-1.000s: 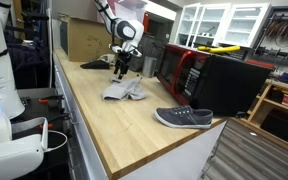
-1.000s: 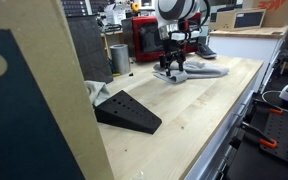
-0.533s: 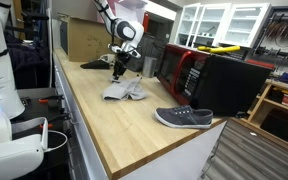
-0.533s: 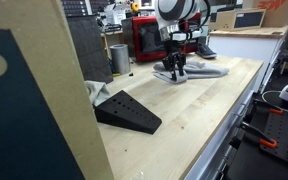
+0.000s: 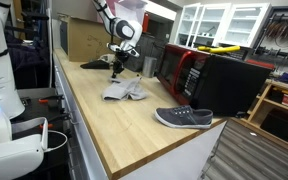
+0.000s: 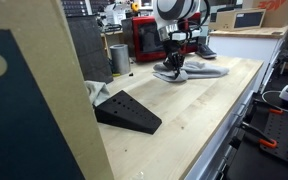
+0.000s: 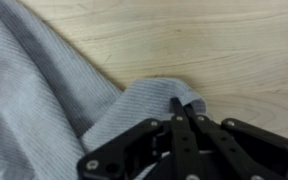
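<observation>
Small change, but it matters: over the last second your claw (image 7: 185,112) has crept slightly down and sideways in both exterior views, while the grey cloth (image 7: 44,90) has hardly changed shape on the table (image 7: 234,40). So the lift hasn't begun yet.

The wrist view shows the good news. The fingers are pressed together with a fold of the cloth's edge pinched between them, and the fabric puckers up around the tips. That looks like a real grab, though a thin one, right at the hem.

In an exterior view the cloth (image 5: 125,92) is still a crumpled heap in the middle of the table, under the claw (image 5: 117,66). The grey shoe (image 5: 184,118) sits well apart, nearer the table's end, and the black wedge (image 6: 127,111) is well clear on the other side.

My read is that you've got the pinch and most of the cloth is still lying flat. With such a shallow bite, I'd guess a fast pull could slip it out.
</observation>
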Tool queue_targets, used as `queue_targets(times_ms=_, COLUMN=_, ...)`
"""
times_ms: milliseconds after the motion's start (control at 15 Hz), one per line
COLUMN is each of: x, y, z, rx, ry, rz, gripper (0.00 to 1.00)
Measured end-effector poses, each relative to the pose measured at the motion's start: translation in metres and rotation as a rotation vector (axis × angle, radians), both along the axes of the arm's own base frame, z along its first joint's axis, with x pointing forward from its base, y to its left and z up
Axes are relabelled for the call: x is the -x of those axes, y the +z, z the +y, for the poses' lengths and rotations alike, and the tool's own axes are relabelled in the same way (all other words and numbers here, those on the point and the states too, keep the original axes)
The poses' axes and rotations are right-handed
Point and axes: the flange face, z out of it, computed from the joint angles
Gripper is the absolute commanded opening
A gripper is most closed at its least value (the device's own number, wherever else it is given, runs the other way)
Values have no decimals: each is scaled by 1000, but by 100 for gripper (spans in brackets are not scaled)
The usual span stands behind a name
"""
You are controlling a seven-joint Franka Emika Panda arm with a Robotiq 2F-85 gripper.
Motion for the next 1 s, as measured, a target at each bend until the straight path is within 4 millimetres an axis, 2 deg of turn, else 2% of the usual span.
queue_targets(times_ms=533, x=31, y=24, z=66, rx=120, ry=-16, rz=94, gripper=0)
queue_targets(times_ms=800, x=38, y=38, z=81, rx=285, ry=10, rz=-1, gripper=0)
queue_targets(times_ms=1000, x=51, y=43, z=90, rx=317, ry=45, rz=-41, gripper=0)
